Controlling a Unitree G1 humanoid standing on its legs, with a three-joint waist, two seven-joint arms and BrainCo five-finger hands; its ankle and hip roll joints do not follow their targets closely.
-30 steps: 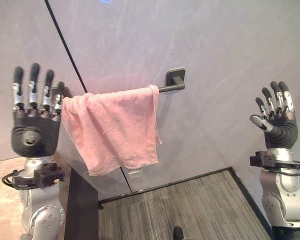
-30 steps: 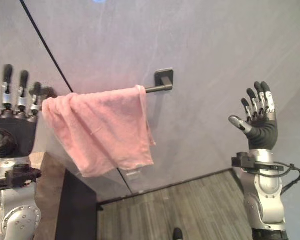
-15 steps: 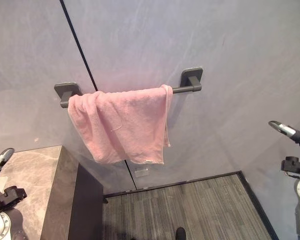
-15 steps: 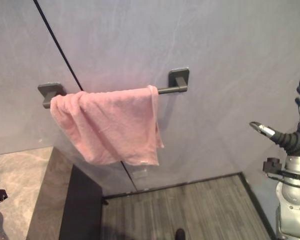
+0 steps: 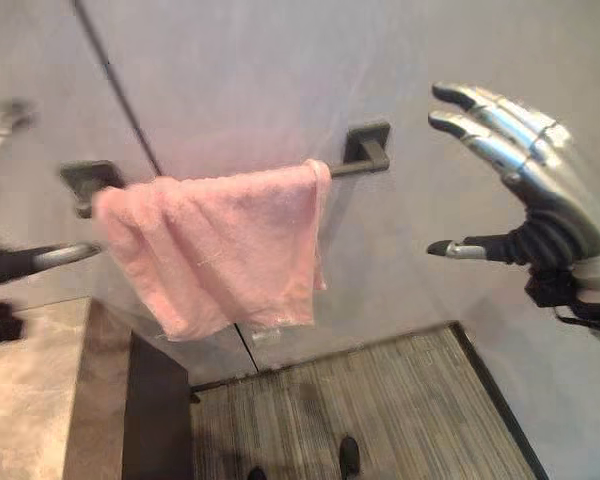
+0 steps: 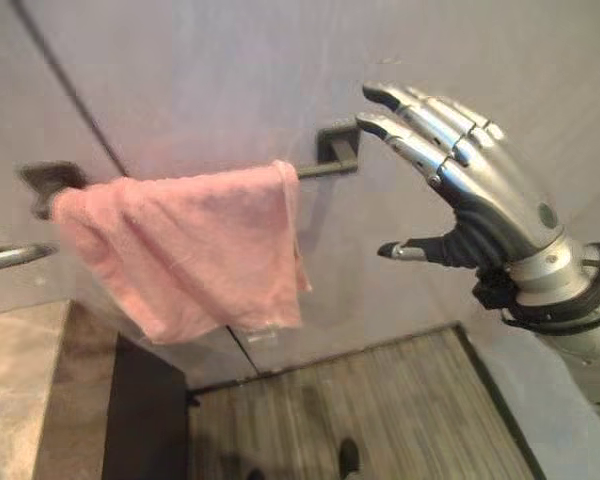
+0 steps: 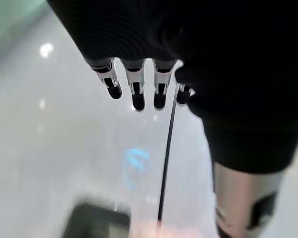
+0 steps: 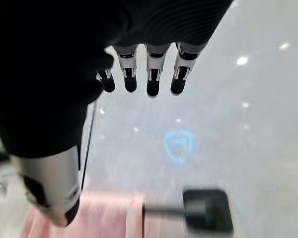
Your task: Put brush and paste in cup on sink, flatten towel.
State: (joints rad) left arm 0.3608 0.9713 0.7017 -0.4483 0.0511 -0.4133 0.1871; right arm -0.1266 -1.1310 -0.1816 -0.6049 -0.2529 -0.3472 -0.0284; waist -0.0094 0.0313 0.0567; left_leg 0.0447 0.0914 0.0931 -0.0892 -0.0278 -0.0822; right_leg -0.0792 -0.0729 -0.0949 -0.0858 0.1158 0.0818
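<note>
One towel (image 5: 220,250) widthwise along rail (image 5: 345,168)

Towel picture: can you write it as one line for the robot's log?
pink towel: bunched, draped over dark wall bar | right robot hand: open, raised beside bar, not touching | left robot hand: open, holding nothing

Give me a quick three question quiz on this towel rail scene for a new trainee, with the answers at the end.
1. True or false: the pink towel lies on the floor.
2. The right hand is: A) open, clear of the towel; B) shut on the towel; C) pressing the rail.
3. Fill in: the towel hangs bunched on the dark ____ on the wall.

Key: 1 false; 2 A; 3 rail.
</note>
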